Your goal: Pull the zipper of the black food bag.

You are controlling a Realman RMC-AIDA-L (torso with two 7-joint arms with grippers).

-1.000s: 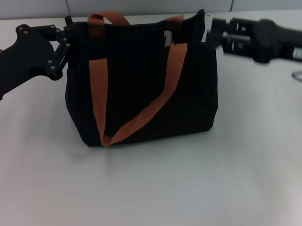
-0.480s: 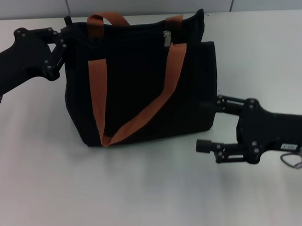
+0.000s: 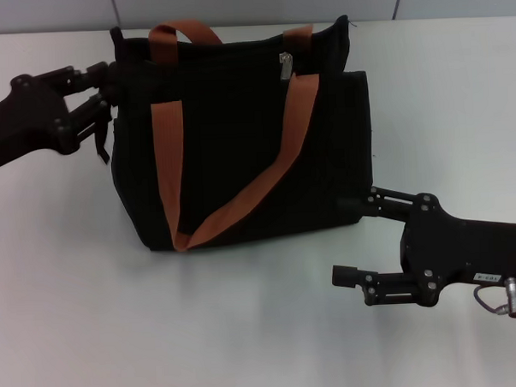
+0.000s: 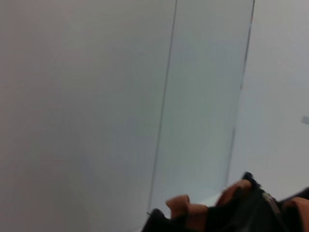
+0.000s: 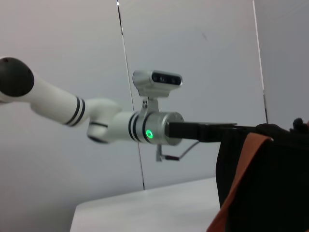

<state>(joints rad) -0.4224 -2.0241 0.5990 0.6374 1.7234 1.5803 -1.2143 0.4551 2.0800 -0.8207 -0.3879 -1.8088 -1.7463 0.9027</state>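
Note:
The black food bag (image 3: 239, 143) stands upright in the middle of the table, its orange-brown straps forming a V on the front. The silver zipper pull (image 3: 285, 66) hangs near the right end of the zip line, by the right strap. My left gripper (image 3: 106, 84) is at the bag's upper left side, fingers slightly apart, with a small black tab dangling below it. My right gripper (image 3: 356, 237) is open and empty, low on the table by the bag's front right corner. The right wrist view shows the bag (image 5: 275, 183) and my left arm reaching to it.
The white table (image 3: 247, 331) stretches in front of the bag and to both sides. A pale panelled wall (image 3: 258, 5) stands behind the table. The left wrist view shows mostly that wall, with the bag's top (image 4: 241, 212) at its edge.
My right gripper has left the bag's upper right corner and swung down to the table at the front right, open. My left gripper has drawn back leftward and a little lower.

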